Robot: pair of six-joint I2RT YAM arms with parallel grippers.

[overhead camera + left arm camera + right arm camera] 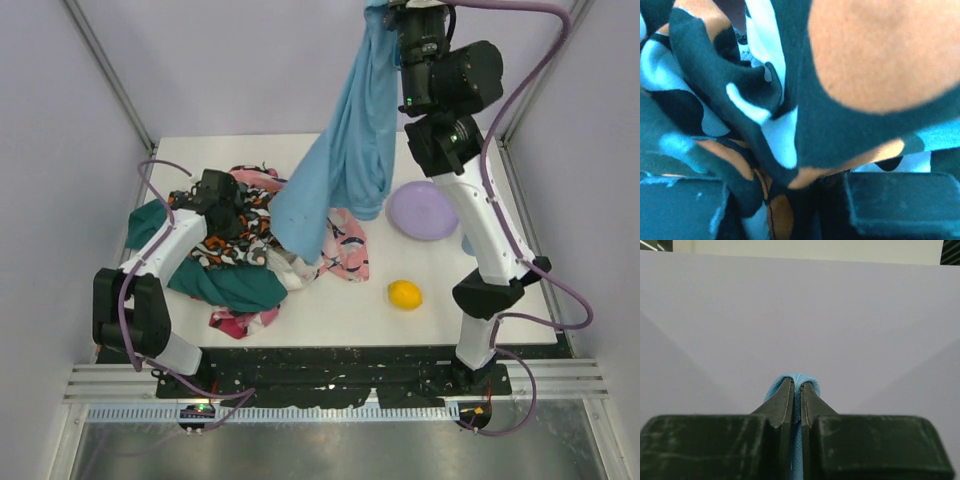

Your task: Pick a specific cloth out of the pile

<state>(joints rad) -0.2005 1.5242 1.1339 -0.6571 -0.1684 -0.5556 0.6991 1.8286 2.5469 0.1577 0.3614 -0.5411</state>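
The light sky-blue cloth [345, 150] hangs long from my right gripper [392, 8], which is raised high at the back. Its lower end reaches down over the right side of the pile [240, 270]. In the right wrist view the gripper [796, 386] is shut on a fold of the cloth [797, 376]. My left gripper [222, 200] is pressed down into the pile of speckled, pink, teal and magenta fabrics. In the left wrist view its fingers [900, 205] stand wide apart, with black-orange-white fabric [790, 125] bunched between them.
A lilac plate [425, 212] lies on the white table to the right of the hanging cloth. A yellow lemon [405, 294] sits in front of it. The right arm's upright link [490, 250] stands beside the plate. Grey walls enclose the table.
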